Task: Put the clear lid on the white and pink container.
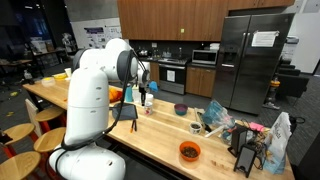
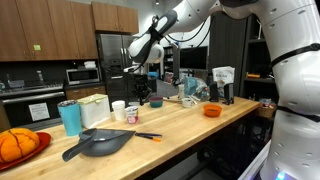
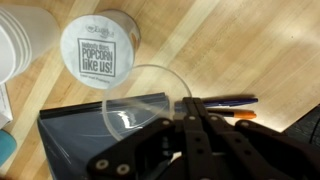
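Note:
In the wrist view my gripper [image 3: 190, 118] is shut on the rim of the clear lid [image 3: 140, 98], a see-through disc held above the wooden counter. The white and pink container [image 3: 100, 50] lies just beyond the lid, showing a white printed face with "popcorn" text. The lid is beside it, not over it. In an exterior view the container [image 2: 131, 113] sits on the counter below and left of my gripper [image 2: 143, 92]. My gripper [image 1: 146, 92] also shows in an exterior view, in plain sight above the counter.
A dark pan [image 3: 75, 140] lies under the lid, with a blue pen [image 3: 225, 100] and an orange pen [image 3: 240, 115] beside it. A white cup [image 2: 118, 107], teal cup [image 2: 70, 117], dark purple bowl [image 2: 155, 101] and orange bowl [image 2: 211, 110] stand on the counter.

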Controlling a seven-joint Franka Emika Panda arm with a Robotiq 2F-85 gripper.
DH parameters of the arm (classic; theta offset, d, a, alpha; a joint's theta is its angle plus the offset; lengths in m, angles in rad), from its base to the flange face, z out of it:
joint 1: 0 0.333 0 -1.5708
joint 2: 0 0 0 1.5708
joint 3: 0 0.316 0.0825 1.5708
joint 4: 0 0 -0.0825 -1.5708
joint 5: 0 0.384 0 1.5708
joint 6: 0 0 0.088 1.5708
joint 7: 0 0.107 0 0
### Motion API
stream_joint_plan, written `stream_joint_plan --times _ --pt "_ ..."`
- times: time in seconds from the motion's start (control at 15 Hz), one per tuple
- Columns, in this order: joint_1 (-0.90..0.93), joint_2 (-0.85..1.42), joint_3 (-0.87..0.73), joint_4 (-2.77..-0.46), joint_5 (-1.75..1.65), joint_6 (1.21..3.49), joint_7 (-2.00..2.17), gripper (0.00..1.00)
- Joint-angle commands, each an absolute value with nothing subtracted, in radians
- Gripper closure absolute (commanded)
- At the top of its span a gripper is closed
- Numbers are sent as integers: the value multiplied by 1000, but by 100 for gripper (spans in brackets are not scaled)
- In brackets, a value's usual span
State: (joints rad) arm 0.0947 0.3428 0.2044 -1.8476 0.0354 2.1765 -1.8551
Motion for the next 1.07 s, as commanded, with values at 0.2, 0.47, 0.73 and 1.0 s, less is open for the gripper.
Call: stream_joint_plan --times 0.2,0.47,0.73,1.0 --pt "101 262 211 -1917 20 2208 -1847 100" --pt "92 259 202 -1912 24 2199 -1846 100" --pt "81 268 189 -1897 26 2189 -1846 100" --pt "74 287 177 -1876 25 2174 -1850 100"
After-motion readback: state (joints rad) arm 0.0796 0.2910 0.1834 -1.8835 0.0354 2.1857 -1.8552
